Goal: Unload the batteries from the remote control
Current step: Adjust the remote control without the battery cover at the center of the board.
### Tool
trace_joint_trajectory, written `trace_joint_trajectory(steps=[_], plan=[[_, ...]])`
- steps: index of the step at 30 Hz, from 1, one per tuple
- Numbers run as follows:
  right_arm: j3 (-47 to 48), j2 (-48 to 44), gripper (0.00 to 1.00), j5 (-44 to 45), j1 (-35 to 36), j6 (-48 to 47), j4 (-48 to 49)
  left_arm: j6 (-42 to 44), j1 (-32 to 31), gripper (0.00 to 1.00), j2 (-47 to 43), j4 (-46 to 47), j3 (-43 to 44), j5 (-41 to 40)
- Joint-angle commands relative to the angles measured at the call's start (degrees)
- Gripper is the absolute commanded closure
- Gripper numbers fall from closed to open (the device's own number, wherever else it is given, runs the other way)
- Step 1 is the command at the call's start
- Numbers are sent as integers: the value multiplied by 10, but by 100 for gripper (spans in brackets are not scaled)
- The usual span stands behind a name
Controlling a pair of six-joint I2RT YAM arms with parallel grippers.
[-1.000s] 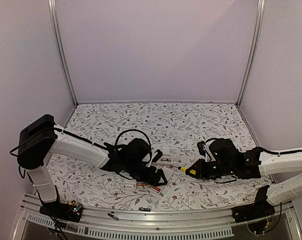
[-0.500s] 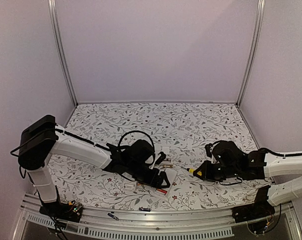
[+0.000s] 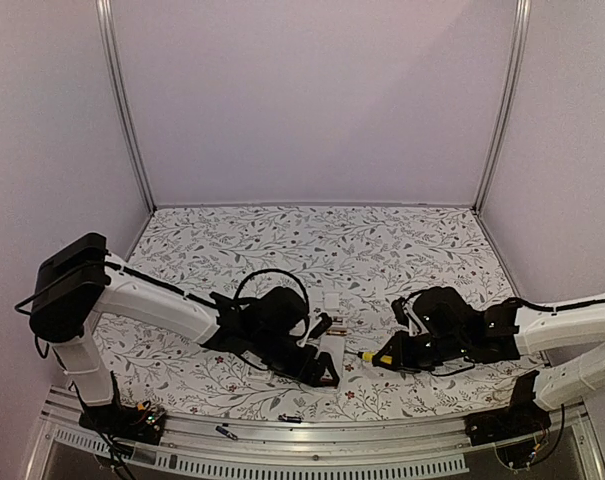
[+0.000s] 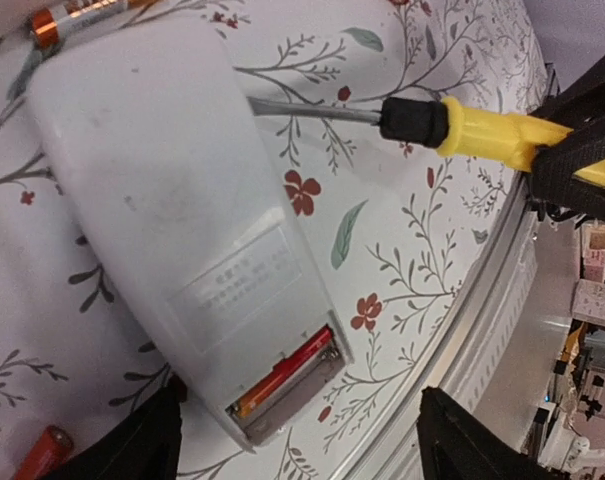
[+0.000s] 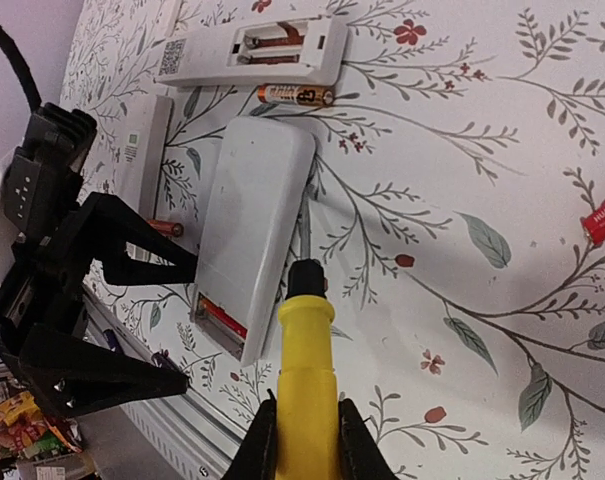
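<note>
L gripper (image 4: 300, 425), bottom of its wrist view: jaws wide apart, a finger either side of white remote (image 4: 182, 220)'s open end, right-hand finger clear of it. Red-orange battery (image 4: 282, 372) sits in that open bay, lower centre. R gripper (image 5: 304, 432) clamped on yellow-handled screwdriver (image 5: 307, 350), bottom centre of its view; shaft tip at remote's side. Above remote: loose battery (image 5: 295, 95) on floral table (image 5: 462, 150). Red cell (image 5: 602, 215) at right edge. Top of frame: 2nd remote (image 5: 197, 62), cells (image 5: 277, 38) inside.
</note>
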Motion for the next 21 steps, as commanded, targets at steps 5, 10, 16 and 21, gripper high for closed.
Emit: trace_joint_trajectory(steps=[5,10,16,21], plan=[[68,88,100,-42,9,-59,74,-25,-28,19,3,55,-11,40],[91,115,100,-23,10,-74,64,-20,-29,19,-20,71,-14,3],[99,44,100,36,8,-86,-25,37,-9,17,-103,48,-32,-51],[70,-25,100,-3,8,-56,-60,57,40,17,-119,-1,-39,-48]])
